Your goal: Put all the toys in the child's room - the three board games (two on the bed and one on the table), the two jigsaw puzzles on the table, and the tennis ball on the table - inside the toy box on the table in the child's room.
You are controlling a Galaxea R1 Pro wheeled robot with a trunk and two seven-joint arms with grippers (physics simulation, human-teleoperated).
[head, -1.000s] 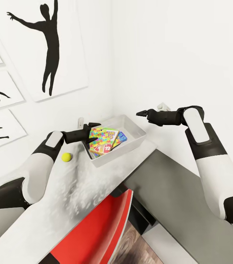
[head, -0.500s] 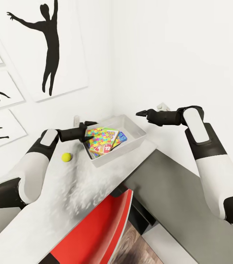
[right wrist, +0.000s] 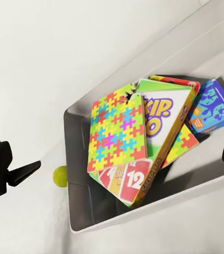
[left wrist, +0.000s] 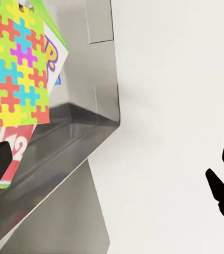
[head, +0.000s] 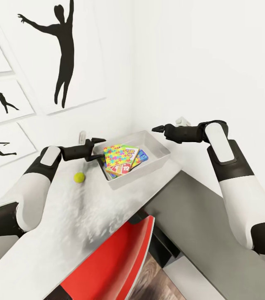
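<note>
The toy box stands on the table in the wall corner. Inside it a jigsaw puzzle lies on top of the SKIP-BO board game, with a blue board game beside them. The same stack, the jigsaw puzzle uppermost, shows in the right wrist view. The tennis ball rests on the table just left of the box. My left gripper is open and empty at the box's left rim. Above the box's far right corner my right gripper hangs open and empty.
A red chair is pushed under the table's front edge. A lower dark grey cabinet top adjoins the table on the right. White walls with black silhouette pictures close in behind and to the left.
My left gripper has drawn back leftward from over the box to its left rim. The head view has shifted slightly. The right arm holds its place.
</note>
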